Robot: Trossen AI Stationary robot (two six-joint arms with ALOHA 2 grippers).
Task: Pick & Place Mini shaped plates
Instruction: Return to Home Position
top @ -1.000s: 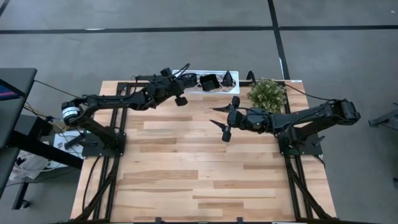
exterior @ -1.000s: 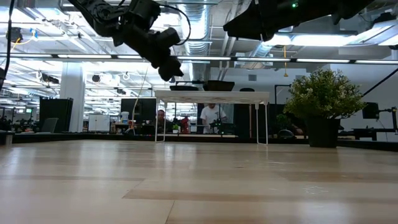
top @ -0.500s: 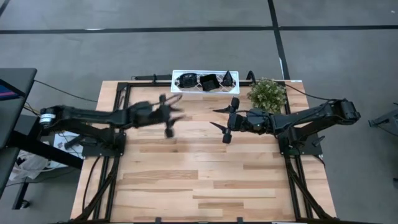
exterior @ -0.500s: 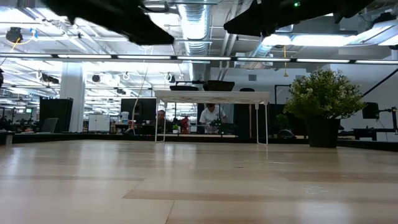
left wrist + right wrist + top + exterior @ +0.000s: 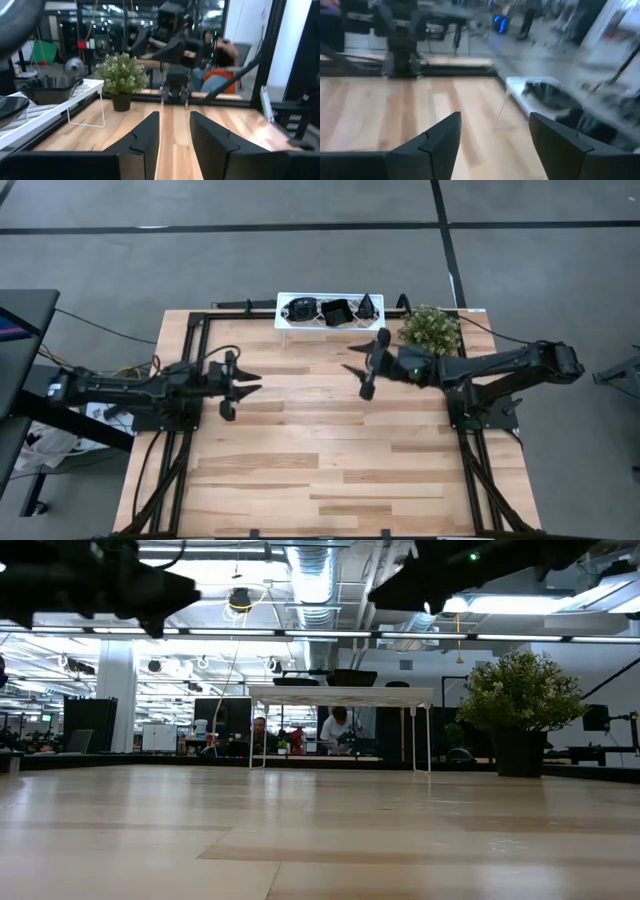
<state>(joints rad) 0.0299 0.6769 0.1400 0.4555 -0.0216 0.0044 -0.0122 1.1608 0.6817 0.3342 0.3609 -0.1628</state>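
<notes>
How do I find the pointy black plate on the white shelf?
Find the light wooden table, then the white rectangular tray at its far edge, next to the green bushy plant. On it, in a row, sit a round scalloped black dish, a square black dish and, at the end nearest the plant, the pointy teardrop-shaped black plate. Only it tapers to a tip.

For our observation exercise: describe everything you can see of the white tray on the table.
The white tray is a rectangular shelf on thin wire legs, standing level at the far edge of the table, beside the plant. Three groups of glossy black plates sit on it in a row.
</notes>
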